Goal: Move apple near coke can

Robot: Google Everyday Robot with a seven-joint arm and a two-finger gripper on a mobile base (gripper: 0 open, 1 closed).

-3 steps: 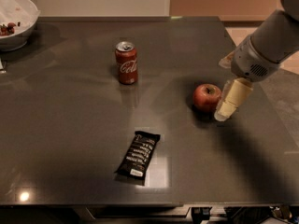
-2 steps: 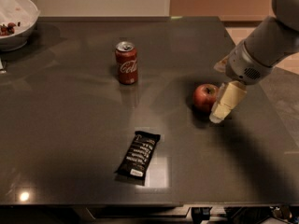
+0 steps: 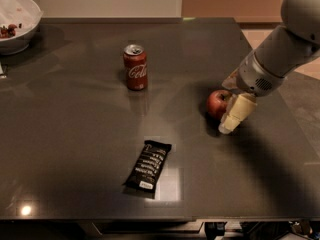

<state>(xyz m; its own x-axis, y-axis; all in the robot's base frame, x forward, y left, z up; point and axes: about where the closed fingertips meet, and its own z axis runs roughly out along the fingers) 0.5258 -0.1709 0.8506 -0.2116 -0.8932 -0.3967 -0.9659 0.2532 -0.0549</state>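
Note:
The apple [image 3: 218, 104], small and red, rests on the dark table [image 3: 75, 134] at the right. The coke can [image 3: 135, 67] stands upright at the centre back, well to the left of the apple. My gripper [image 3: 228, 106] is at the apple's right side, low to the table. One cream finger [image 3: 236, 113] reaches down in front of the apple's right edge, and the other shows just behind it. The fingers stand apart, open, with the apple at their mouth, not lifted.
A flat black candy bar wrapper [image 3: 148, 167] lies at the front centre. A white bowl [image 3: 17, 21] with dark bits sits at the back left corner. The table's right edge runs close behind my arm [image 3: 280, 49].
My gripper has slid a little to the left and closer to the apple. The apple, can and wrapper have not moved.

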